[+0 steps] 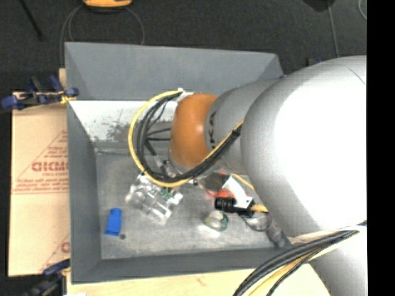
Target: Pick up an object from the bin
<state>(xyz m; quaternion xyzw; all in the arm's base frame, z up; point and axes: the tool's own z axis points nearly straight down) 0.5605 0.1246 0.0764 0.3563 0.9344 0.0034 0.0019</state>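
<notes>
My gripper [154, 197] hangs below the orange wrist cover, low over the middle of the bin floor, and looks pale and silvery with a small green spot. A small blue block [113, 222] lies to its lower left near the bin's front left corner, apart from it. A clear round thing [216, 222] rests on the floor to the gripper's right. Just above that sits a black, red and white thing [233, 202] with a yellow end, partly under the arm.
The arm with its orange cover and looped yellow and black cables covers the middle and right of the bin. Bare floor shows along the front wall and around the blue block.
</notes>
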